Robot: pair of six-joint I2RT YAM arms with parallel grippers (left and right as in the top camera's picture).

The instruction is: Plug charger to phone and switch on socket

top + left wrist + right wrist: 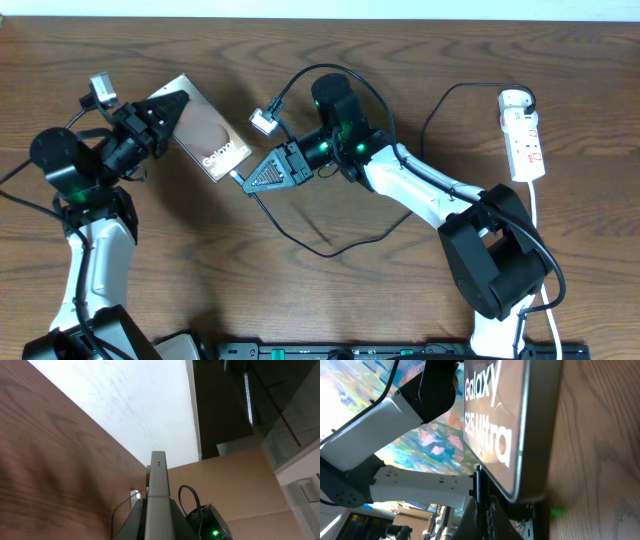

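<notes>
Phone (pixel 205 135) clamped in closed left fingers (pixel 165 108); charger (pixel 325 254) tip pinched by closed right fingers (pixel 262 172). Tip best kept square to phone edge and pushed gently.

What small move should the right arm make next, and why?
Probably ease the right gripper a touch toward the phone, pressing the charger tip home. Its jaws sit at the phone's lower end, while the left gripper holds the far end; whether the tip is fully seated is unclear.

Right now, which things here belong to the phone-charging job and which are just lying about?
Job: glossy brown rectangular phone; thin black charger cable; narrow white power strip.
Lying about: nothing loose that I can see, only the brown wooden table.
</notes>
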